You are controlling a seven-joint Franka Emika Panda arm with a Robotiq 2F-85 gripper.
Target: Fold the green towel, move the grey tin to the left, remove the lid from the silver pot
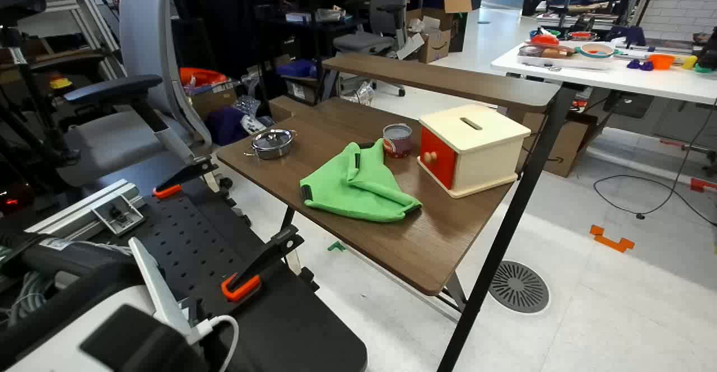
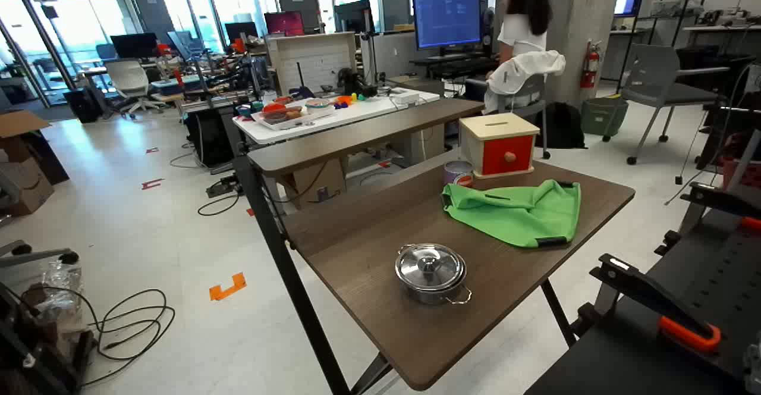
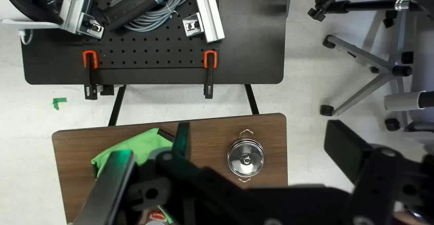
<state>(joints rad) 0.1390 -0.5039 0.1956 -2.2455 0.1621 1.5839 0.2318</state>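
Note:
The green towel lies rumpled and partly folded over on the brown table; it also shows in an exterior view and in the wrist view, partly behind a finger. The grey tin stands upright beside the towel and the wooden box; it shows in an exterior view and barely in the wrist view. The silver pot has its lid on; it also shows in the wrist view. My gripper is open, empty and above the table.
A wooden box with a red front stands on the table near the tin, also seen in an exterior view. A raised shelf runs along one table side. A black bench with orange clamps stands opposite, across a gap.

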